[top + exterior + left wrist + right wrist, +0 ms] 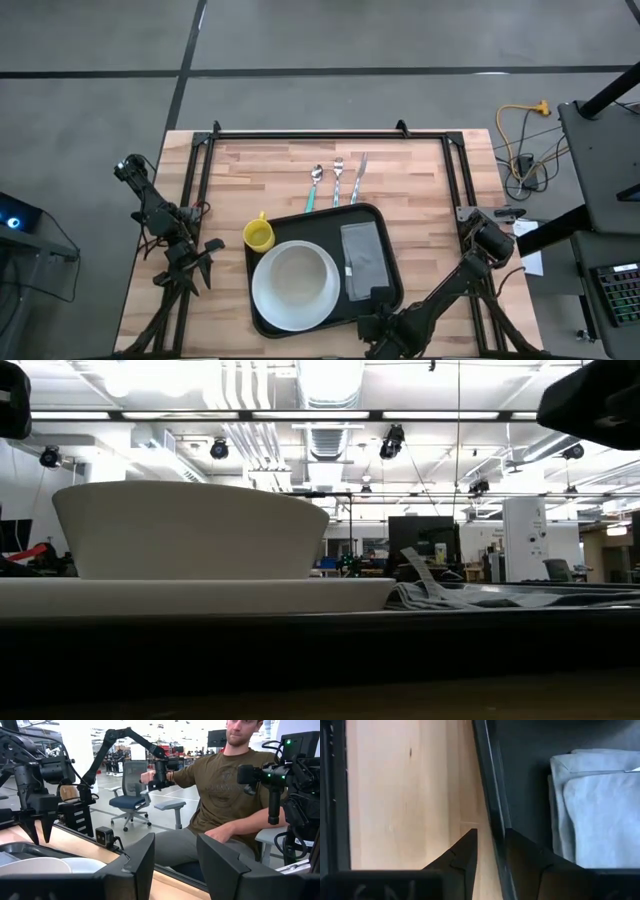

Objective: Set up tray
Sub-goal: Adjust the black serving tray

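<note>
The black tray (322, 225) lies flat on the wooden table, a little askew. On it a white bowl (296, 278) stands on a white plate (200, 596), and a folded grey napkin (362, 258) lies to the right of them. A yellow cup (259, 235) stands in the tray's far left corner. A spoon (315, 186), a fork (338, 181) and a knife (358, 178) lie on the wood beyond the tray's far rim. My right gripper (491, 837) is at the tray's near rim, close to the right corner. My left gripper (195, 262) waits open over the table's left edge. My right gripper is part open at the tray's near rim (489, 805) near its right end. One finger (465, 855) stands outside over the wood and the other (530, 862) inside the tray beside the napkin (600, 810). The fingers come from above, pointing down. The tray lies flat on the table.
A black metal frame (320, 135) runs along the table's far, left and right edges. A person (225, 800) sits beyond the table in the left wrist view. Bare wood shows to the right of the tray (405, 795) and at the far left of the table (250, 170).
</note>
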